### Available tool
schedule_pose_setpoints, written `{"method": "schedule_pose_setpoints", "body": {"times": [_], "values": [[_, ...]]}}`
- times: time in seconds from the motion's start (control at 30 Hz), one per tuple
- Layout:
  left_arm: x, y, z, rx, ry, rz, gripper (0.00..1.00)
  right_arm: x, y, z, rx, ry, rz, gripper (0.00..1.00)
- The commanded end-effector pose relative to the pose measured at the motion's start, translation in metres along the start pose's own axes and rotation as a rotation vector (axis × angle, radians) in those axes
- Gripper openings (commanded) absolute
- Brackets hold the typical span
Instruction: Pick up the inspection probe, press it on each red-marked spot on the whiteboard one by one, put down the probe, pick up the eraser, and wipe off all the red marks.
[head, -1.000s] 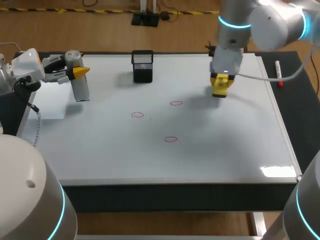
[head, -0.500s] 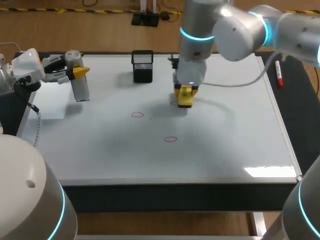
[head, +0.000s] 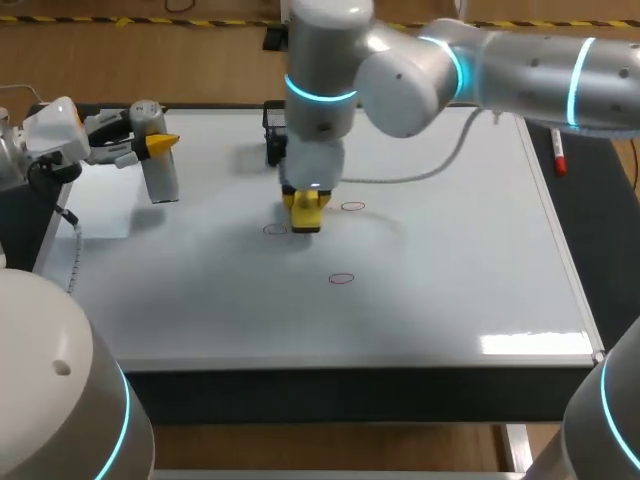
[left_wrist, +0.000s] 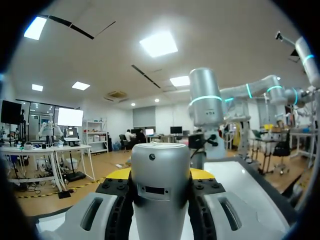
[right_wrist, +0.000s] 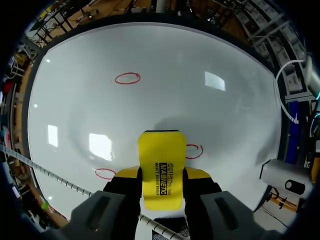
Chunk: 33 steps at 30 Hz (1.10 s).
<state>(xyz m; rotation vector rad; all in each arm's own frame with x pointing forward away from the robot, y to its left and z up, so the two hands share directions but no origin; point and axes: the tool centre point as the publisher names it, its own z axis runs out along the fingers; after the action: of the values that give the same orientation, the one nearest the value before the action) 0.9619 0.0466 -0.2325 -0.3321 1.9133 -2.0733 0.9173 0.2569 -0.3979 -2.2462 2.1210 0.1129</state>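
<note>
My right gripper (head: 305, 215) (right_wrist: 161, 175) is shut on the yellow eraser (head: 304, 210) (right_wrist: 161, 156), low over the whiteboard (head: 450, 260). The eraser sits between two red marks (head: 275, 230) (head: 352, 206), seen beside it in the right wrist view too (right_wrist: 105, 173) (right_wrist: 194, 151). A third red mark (head: 341, 278) (right_wrist: 127, 78) lies ahead of the gripper. I cannot tell whether the eraser touches the board. At the board's far left my left gripper (head: 150, 146) (left_wrist: 160, 176) is shut on the grey cylindrical probe (head: 160, 170) (left_wrist: 160, 195).
A black mesh holder (head: 274, 130) stands at the back of the board, partly hidden by my right arm (head: 330, 90). A red-capped marker (head: 557, 148) lies on the dark strip right of the board.
My right arm has swept left across the board with the eraser, from the back right to a spot between the two upper marks. The left arm and probe have stayed still.
</note>
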Motion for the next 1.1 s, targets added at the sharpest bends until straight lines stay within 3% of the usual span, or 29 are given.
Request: {"method": "schedule_pose_setpoints", "body": {"times": [0.03,0.27,0.6,1.1], "values": [[0.0,-0.002,0.0,-0.001,0.0,0.0,0.0,-0.032,-0.001,0.007,-0.004,0.108,0.014,0.0],[0.0,-0.002,0.0,-0.001,0.0,0.0,0.0,-0.06,0.003,0.008,0.013,0.142,0.036,0.0],[0.0,-0.002,0.0,-0.001,0.0,0.0,0.0,-0.084,0.008,0.016,0.004,0.146,0.047,0.0],[0.0,-0.002,0.0,-0.001,0.0,0.0,0.0,-0.086,0.012,0.027,-0.011,0.13,0.018,0.0]]}}
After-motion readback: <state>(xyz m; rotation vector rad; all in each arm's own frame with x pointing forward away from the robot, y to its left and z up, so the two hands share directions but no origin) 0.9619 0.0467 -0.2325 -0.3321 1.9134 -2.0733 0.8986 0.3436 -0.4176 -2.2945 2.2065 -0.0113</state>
